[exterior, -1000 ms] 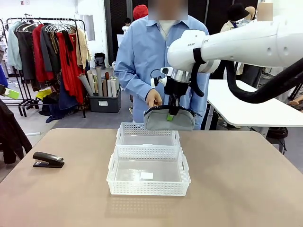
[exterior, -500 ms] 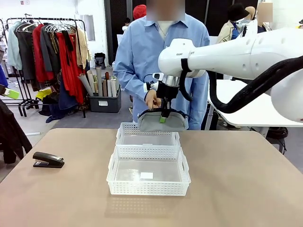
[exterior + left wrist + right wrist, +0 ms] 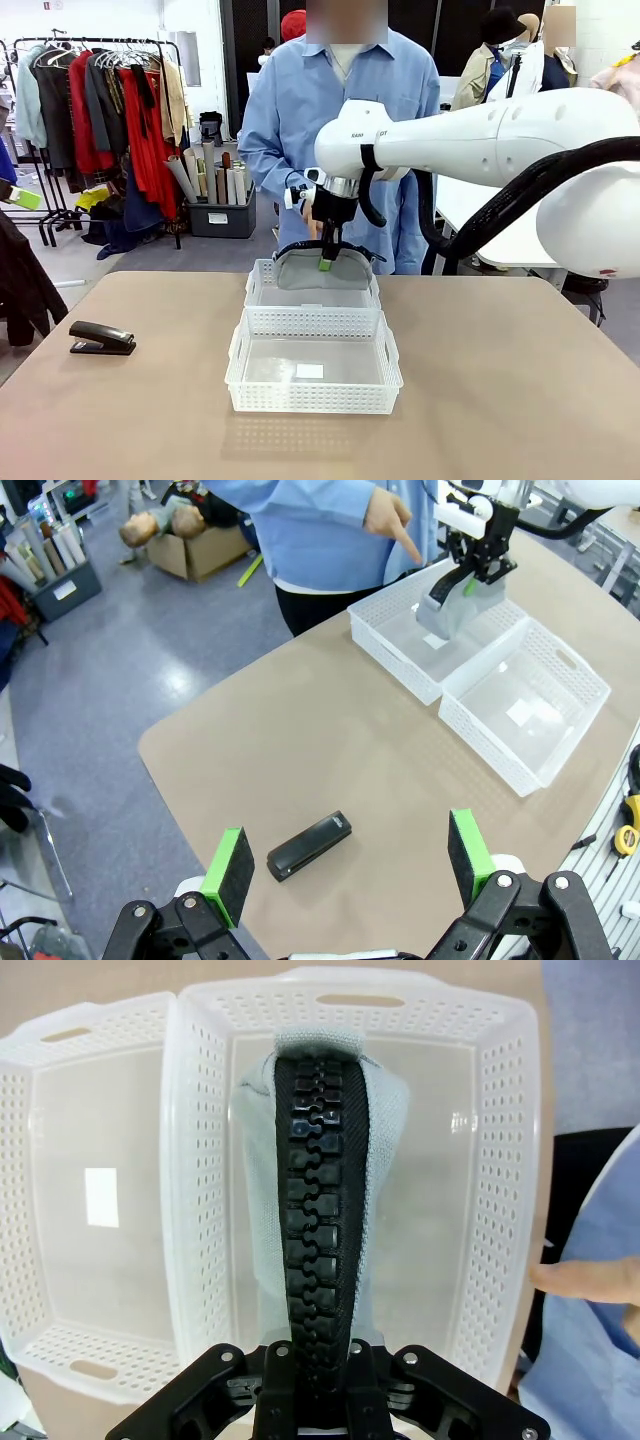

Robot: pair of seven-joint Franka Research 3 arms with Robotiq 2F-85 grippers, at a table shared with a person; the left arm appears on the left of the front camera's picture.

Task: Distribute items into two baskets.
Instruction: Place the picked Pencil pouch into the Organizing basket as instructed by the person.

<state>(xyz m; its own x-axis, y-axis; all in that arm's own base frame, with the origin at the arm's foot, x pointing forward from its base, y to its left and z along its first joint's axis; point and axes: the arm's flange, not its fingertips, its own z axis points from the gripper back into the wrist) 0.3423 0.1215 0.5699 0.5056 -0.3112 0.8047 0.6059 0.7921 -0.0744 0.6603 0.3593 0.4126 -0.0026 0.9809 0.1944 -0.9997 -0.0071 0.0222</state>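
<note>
Change: the right tool [image 3: 325,262] has come down and shifted toward the robot's left since the earlier frames. It has brought the grey pouch [image 3: 303,274] from above and beyond the baskets down into the far basket [image 3: 256,292].
Right tool: clamped tight on the pouch's black zipper [image 3: 318,1190], pinching it at the top, with the pouch hanging below the fingers.
Pouch: its lower edge can be seen over the far basket's near wall and its upper edge stands above the rim. In the right wrist view it hangs over the middle of that basket's floor; whether it touches the floor cannot be told.
Left tool [image 3: 350,858]: jaws spread wide with nothing between them, held high above the left part of the counter [image 3: 500,380].
Stapler [image 3: 101,338]: black, lying flat on the counter, well apart from the baskets on the robot's left and below the left tool.
Near basket [image 3: 312,398]: set long side against long side with the far basket, with a small white label [image 3: 310,371] on its floor.
Person: stands at the far side in a blue shirt. One hand [image 3: 392,518] points a finger down toward the far basket, close to the right tool.
</note>
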